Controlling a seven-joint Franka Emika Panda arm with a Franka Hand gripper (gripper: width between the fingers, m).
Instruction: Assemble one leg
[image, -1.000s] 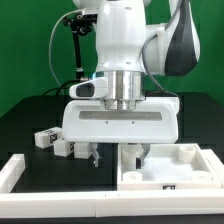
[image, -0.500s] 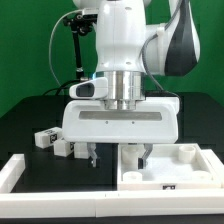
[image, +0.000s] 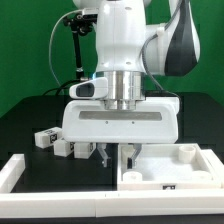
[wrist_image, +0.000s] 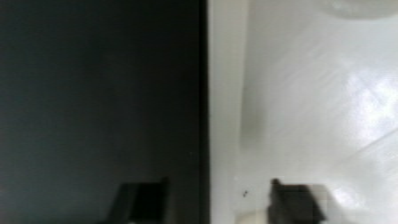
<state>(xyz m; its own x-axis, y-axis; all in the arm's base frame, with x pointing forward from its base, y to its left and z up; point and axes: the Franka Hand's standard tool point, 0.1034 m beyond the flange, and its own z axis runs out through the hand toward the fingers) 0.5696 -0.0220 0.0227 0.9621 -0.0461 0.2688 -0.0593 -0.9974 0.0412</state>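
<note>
Three white legs with black-and-white tags (image: 46, 139) (image: 63, 147) lie on the black table at the exterior view's left, beside the gripper and apart from it. My gripper (image: 116, 153) is low over the left edge of the large flat white panel (image: 172, 166). In the wrist view the gripper (wrist_image: 217, 202) straddles that edge. One finger is over the black table and the other over the panel (wrist_image: 311, 90). The jaws stand apart and hold nothing. No leg shows in the wrist view.
A white raised rail (image: 18, 172) runs along the front of the table, from the exterior view's left across the bottom. A round hole of the panel (wrist_image: 363, 5) shows at the wrist frame's edge. A black camera stand (image: 76, 50) stands behind the arm.
The two fingers have moved closer together over the panel's left edge. The arm, the panel and the legs have not moved.
</note>
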